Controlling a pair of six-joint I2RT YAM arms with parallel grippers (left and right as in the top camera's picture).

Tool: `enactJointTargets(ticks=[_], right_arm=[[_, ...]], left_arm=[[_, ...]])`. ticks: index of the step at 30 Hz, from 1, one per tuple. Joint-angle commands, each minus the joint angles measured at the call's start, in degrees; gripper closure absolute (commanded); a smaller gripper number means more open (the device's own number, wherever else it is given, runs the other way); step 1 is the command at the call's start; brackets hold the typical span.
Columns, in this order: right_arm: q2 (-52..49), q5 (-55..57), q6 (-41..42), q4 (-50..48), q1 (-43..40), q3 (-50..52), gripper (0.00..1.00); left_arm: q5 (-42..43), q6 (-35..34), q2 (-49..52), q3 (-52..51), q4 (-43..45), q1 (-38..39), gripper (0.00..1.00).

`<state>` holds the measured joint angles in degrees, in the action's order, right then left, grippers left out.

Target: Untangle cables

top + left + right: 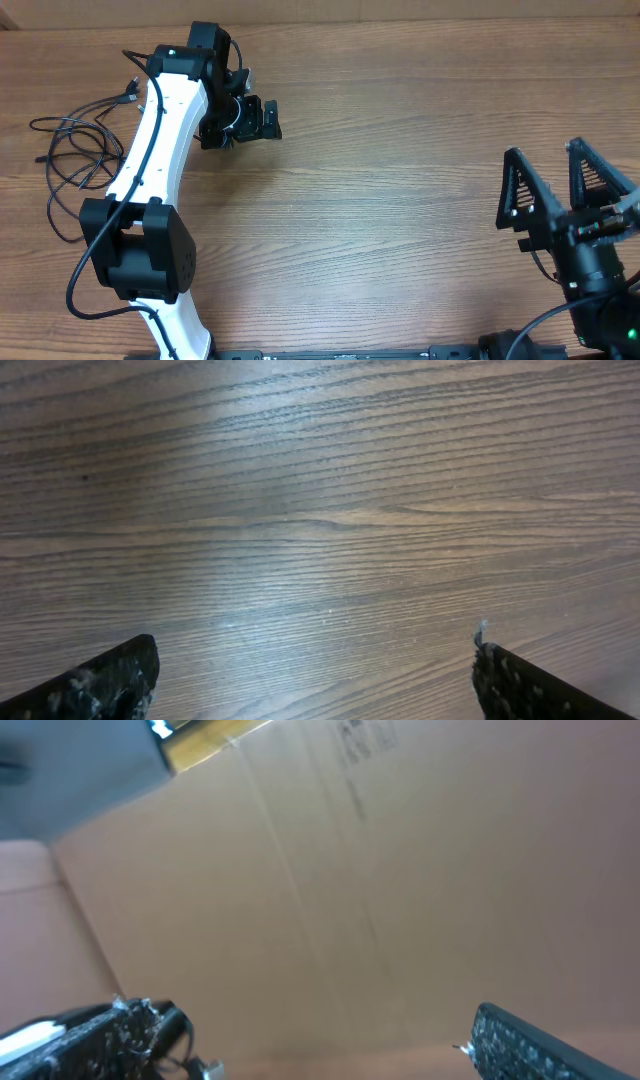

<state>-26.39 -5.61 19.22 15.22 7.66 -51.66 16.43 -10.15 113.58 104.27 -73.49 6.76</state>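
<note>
One bundle of black cables (78, 160) was recorded in the overhead view, lying looped and crossed on the surface (400, 220) at its far left edge, beside the left arm's white link. No strand was held, so the untangling was judged not yet begun, with all of it left to do. The left hand (255, 120) was found past the cables, over bare wood and well apart from them. The right hand (545, 150) was held high at the right, its fingers spread wide.

In the left wrist view, only bare surface (320, 510) was seen. The left hand (315, 643) was spread, with nothing between its fingers (115, 678).

In the right wrist view, a blurred cardboard box (350, 900) was seen. The right hand (320, 1020) was spread and empty, and was judged to be tilted away from the surface.
</note>
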Motion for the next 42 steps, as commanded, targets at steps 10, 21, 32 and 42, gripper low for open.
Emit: enactJointTargets(ticks=[10, 21, 32, 42], right_arm=[[11.85, -2.16, -4.76, -28.02, 0.37, 24.02, 0.0], [21.44, 3.04, -4.76, -34.25, 0.37, 38.82, 0.0], [26.23, 4.96, -6.27, -35.1, 0.37, 48.28, 0.0], [26.23, 4.07, -13.84, -25.16, 0.48, 51.23, 0.0]], left_arm=[[-0.33, -0.35, 0.42, -0.42, 0.11, 0.02, 0.01], [-0.35, -0.35, 0.42, -0.42, 0.11, 0.02, 0.01], [-0.35, -0.33, 0.42, -0.42, 0.11, 0.02, 0.0], [-0.35, -0.35, 0.42, -0.42, 0.11, 0.02, 0.0]])
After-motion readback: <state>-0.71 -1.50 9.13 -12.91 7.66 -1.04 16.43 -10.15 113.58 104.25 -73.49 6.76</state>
